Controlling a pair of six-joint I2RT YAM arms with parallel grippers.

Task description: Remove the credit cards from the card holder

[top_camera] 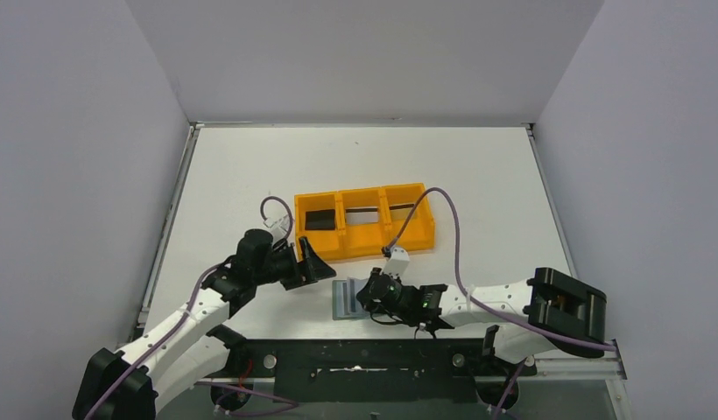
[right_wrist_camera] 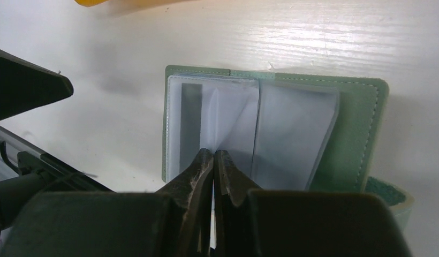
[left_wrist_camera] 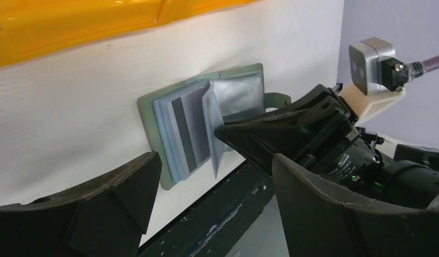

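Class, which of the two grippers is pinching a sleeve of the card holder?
The right gripper: its fingers are shut on a clear sleeve of the open card holder. The left gripper stands open nearby, holding nothing.

The right claw sits at the open card holder, near the orange tray.

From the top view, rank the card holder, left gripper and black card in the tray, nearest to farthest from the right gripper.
1. card holder, pinched by the right gripper, near edge.
2. left gripper, just left, open.
3. black card, farther back, in the orange tray's left compartment.
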